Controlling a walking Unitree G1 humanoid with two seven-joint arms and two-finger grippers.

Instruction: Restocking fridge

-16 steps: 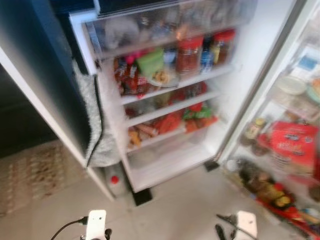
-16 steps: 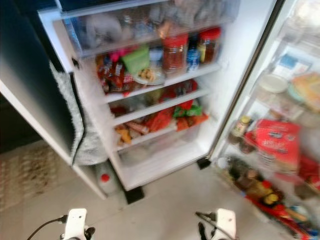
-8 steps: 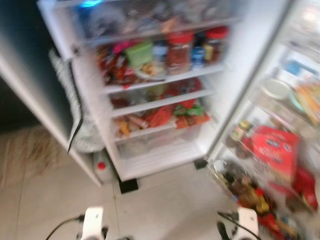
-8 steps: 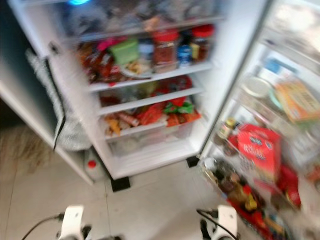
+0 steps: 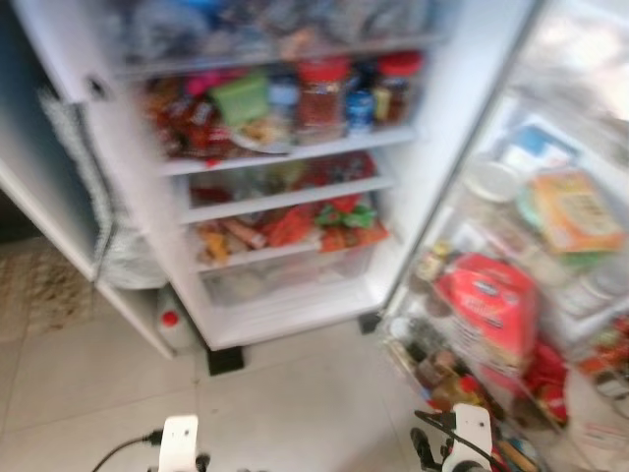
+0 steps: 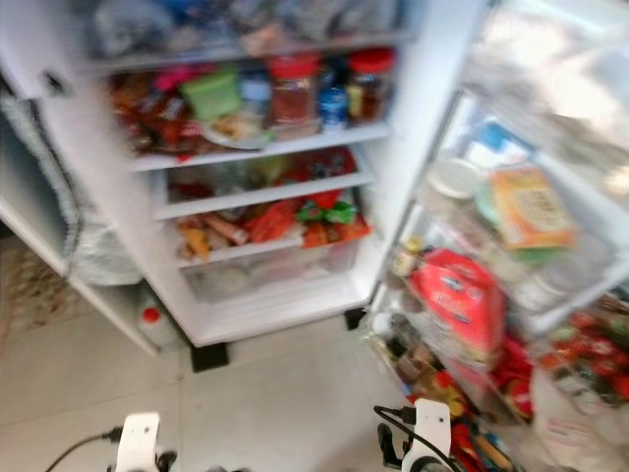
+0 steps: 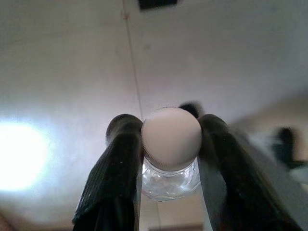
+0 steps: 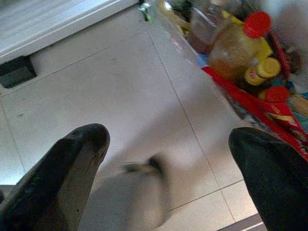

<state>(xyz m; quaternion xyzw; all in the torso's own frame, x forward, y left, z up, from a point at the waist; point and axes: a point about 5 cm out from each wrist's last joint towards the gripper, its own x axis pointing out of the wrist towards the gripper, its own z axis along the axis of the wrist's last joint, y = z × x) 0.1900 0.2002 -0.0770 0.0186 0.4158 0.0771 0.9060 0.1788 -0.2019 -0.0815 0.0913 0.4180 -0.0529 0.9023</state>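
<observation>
Fridge (image 5: pixel 285 177) stands open before me, full of food. My left claw (image 7: pixel 171 144) pinches a white-capped bottle (image 7: pixel 171 159). My right claw (image 8: pixel 168 159) is spread wide over the floor (image 8: pixel 120 82).

Fridge (image 5: pixel 432 147) stands open ahead. Its 2 upper shelves (image 5: pixel 285 154) are packed with jars, packets and produce to the front edge. The clear bottom drawer (image 5: pixel 285 280) looks partly unfilled. The open door (image 5: pixel 550 285) at right carries crowded racks: a red bag (image 5: pixel 488 310), a carton (image 5: pixel 575 208) and bottles low down. Bare tiled floor (image 5: pixel 295 393) lies between the hands and the fridge. A red-capped jug (image 5: pixel 173 329) stands on the floor at the fridge's left foot.
</observation>
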